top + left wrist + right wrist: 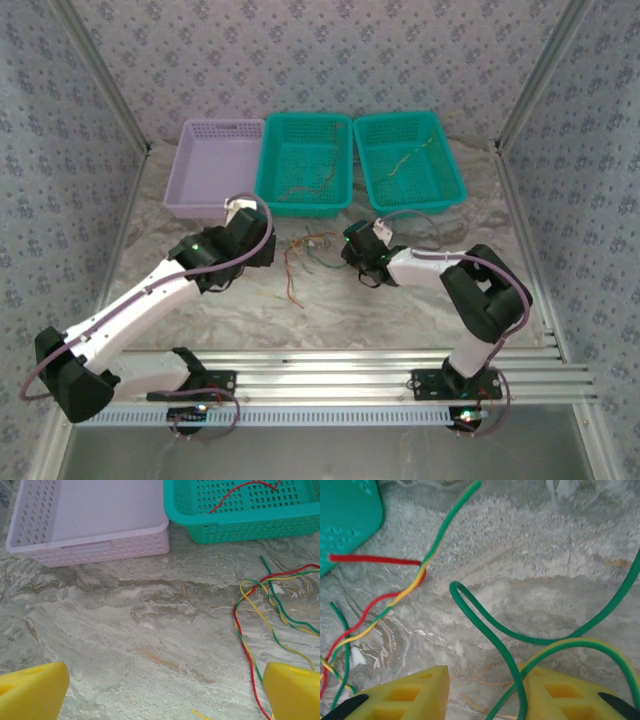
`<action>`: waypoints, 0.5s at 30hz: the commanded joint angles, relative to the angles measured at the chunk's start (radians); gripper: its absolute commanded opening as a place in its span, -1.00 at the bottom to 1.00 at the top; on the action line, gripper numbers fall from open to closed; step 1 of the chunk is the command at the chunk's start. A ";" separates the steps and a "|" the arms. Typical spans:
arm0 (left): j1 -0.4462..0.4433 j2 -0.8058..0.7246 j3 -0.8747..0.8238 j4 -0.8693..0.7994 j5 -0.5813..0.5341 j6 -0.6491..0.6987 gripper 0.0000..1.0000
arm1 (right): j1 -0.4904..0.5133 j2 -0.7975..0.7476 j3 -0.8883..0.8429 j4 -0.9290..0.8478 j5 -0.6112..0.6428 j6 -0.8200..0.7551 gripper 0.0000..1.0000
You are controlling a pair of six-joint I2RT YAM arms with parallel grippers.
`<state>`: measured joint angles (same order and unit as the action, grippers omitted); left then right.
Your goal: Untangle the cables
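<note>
- While you look down from the top camera, the loose tangle of cables [303,258] lies on the marbled tabletop [330,310] at the centre of the frame, between the two grippers.
- Your left gripper [262,248] sits just left of that tangle, and your right gripper [350,252] is at its right edge.
- Across the upper part of that frame you have three baskets in a row: a lilac basket [215,170] at left, a middle teal basket [300,207], then a right teal basket [420,203]. Thin cables lie in both teal ones.
- On your left wrist camera, the yellow fingers [30,692] sit in the two bottom corners, spread wide over bare tabletop.
- Red, green and yellow strands run down the right side of that frame, passing close to the right-hand finger. A red cable [240,492] curves inside the teal basket at upper right.
- On your right wrist camera, the two yellow fingers [405,695] stand apart at the bottom edge.
- A green cable [492,640] loops down into the gap between them, with stone visible on either side of it, so it is not pinched.
- A green-and-yellow strand [580,642] arcs over the right-hand finger, and red, yellow and green strands twist together at the left of that frame.
</note>
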<state>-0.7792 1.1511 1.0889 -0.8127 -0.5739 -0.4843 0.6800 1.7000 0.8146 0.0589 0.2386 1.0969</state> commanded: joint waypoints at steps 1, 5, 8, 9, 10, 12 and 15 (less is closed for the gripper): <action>-0.004 -0.033 -0.010 -0.012 -0.020 -0.016 0.99 | -0.001 0.042 0.016 -0.010 -0.009 0.028 -0.21; -0.004 -0.039 -0.011 -0.018 -0.013 -0.018 1.00 | -0.030 0.083 -0.004 0.022 -0.065 0.056 -0.27; -0.004 -0.045 -0.015 -0.020 -0.015 -0.019 0.99 | -0.034 0.090 -0.009 0.028 -0.061 0.050 -0.34; -0.004 -0.046 -0.017 -0.021 -0.017 -0.019 0.99 | -0.033 0.092 -0.002 0.020 -0.058 0.045 -0.38; -0.004 -0.047 -0.018 -0.022 -0.016 -0.019 0.99 | -0.034 0.093 0.005 0.011 -0.054 0.038 -0.41; -0.004 -0.046 -0.022 -0.020 -0.015 -0.020 0.99 | -0.034 0.092 0.015 -0.010 -0.042 0.028 -0.45; -0.005 -0.044 -0.028 -0.017 -0.012 -0.023 0.99 | -0.033 0.089 0.022 -0.028 -0.024 0.019 -0.51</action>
<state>-0.7792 1.1206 1.0756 -0.8135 -0.5735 -0.4919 0.6556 1.7252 0.8234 0.0380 0.2115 1.1187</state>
